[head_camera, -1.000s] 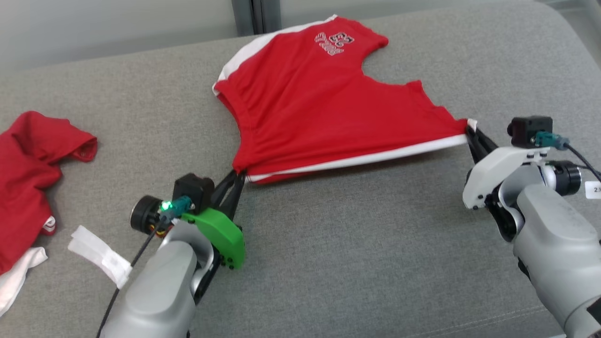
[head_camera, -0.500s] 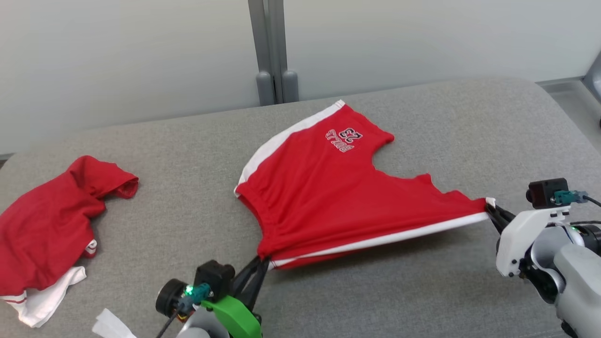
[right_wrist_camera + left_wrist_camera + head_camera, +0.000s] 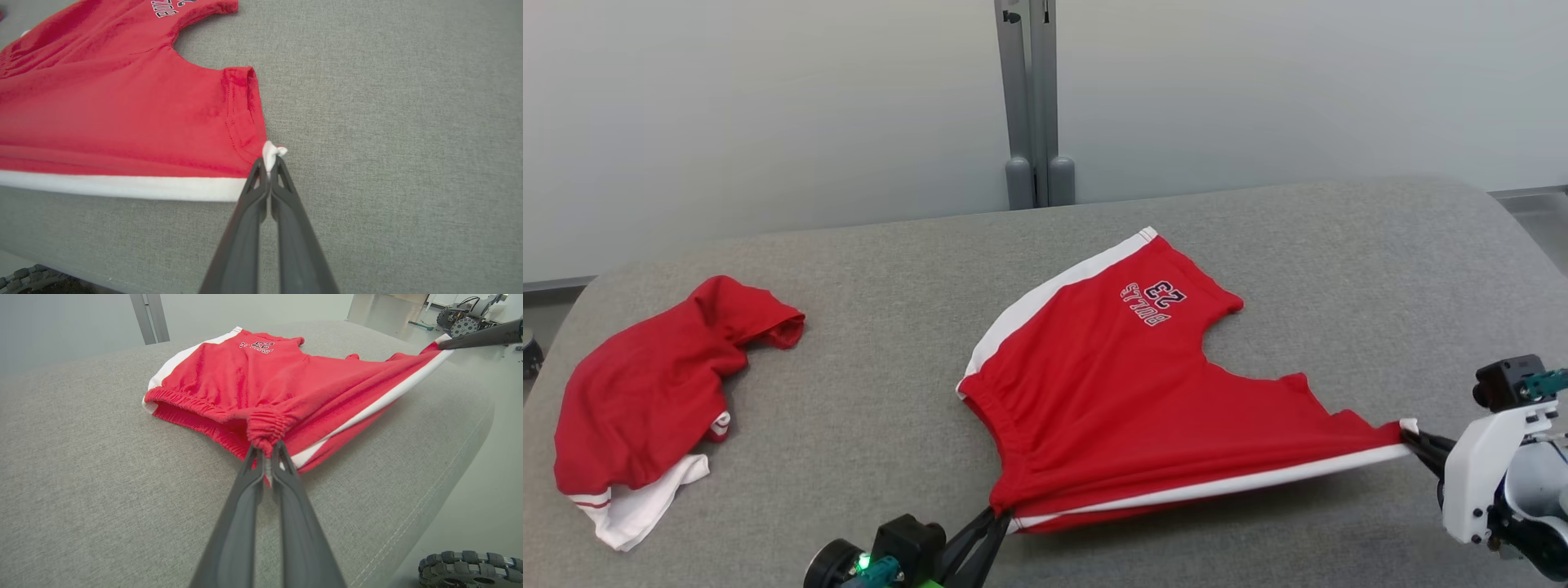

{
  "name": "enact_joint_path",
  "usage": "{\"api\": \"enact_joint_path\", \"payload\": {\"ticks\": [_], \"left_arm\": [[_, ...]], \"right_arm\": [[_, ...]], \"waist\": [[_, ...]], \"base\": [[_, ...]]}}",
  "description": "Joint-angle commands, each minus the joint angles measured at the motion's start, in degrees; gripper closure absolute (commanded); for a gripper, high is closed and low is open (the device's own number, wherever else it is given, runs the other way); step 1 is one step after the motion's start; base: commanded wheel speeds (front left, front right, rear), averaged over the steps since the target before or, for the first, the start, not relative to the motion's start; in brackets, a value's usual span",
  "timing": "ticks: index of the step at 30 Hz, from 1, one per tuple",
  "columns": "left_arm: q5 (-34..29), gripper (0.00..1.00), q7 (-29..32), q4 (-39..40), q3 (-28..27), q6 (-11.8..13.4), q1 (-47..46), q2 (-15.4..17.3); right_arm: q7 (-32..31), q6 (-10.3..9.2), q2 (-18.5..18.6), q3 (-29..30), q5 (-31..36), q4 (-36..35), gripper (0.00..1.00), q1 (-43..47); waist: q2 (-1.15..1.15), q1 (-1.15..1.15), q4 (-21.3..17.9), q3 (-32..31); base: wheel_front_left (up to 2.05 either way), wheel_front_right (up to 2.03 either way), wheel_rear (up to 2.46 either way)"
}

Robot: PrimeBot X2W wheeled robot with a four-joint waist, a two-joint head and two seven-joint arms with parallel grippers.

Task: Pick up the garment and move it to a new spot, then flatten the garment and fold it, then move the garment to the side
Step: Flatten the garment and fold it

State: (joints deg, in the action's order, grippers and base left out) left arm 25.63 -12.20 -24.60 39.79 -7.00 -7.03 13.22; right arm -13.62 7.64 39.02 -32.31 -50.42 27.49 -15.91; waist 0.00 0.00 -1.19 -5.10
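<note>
Clamping the red shorts [image 3: 1111, 392] by their near edge, the left gripper [image 3: 266, 451] jaws grasp the bunched waistband and the right gripper [image 3: 269, 163] jaws the white-striped hem corner. The taut edge runs left-right; the rest lies beyond on the grey cushion [image 3: 866, 425].

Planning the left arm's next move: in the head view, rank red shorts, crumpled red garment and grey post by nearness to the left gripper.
1. red shorts: waistband pinched in the left gripper.
2. crumpled red garment: on the cushion, far left.
3. grey post: behind the cushion, at the wall.
</note>
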Motion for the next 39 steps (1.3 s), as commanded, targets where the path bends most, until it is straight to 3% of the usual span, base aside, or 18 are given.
{"api": "enact_joint_path", "payload": {"ticks": [1,10,18,29,39], "left_arm": [[0.55,1.00,0.00,0.56,-1.18,1.13,0.09,1.55],[-0.56,1.00,1.28,4.09,-1.53,2.51,-5.85,-0.10],[-2.13,1.00,0.28,2.11,-0.29,3.16,-12.10,-4.70],[-2.61,1.00,-1.61,-4.71,-0.62,4.34,-23.73,-9.14],[1.04,1.00,-2.66,-8.49,2.79,4.96,-30.98,-10.17]], "right_arm": [[-0.52,-0.27,1.72,1.79,0.58,-0.56,1.00,-0.03],[-7.90,-0.27,1.89,6.46,6.23,-5.58,1.00,-5.91],[-15.52,-0.21,2.49,7.43,10.08,-5.56,1.00,-18.10],[-20.28,-0.20,1.33,3.50,11.18,2.42,1.00,-34.44],[-18.33,-0.21,1.16,-2.19,12.10,11.21,1.00,-44.25]], "waist": [[0.00,0.00,0.97,0.69],[0.00,0.00,5.25,4.55],[0.00,0.00,9.69,11.81],[0.00,0.00,14.57,21.12],[0.00,0.00,17.14,26.63]], "base": [[0.00,0.00,0.00],[0.00,0.00,0.00],[0.00,0.00,0.00],[0.00,0.00,0.00],[0.00,0.00,0.00]]}}
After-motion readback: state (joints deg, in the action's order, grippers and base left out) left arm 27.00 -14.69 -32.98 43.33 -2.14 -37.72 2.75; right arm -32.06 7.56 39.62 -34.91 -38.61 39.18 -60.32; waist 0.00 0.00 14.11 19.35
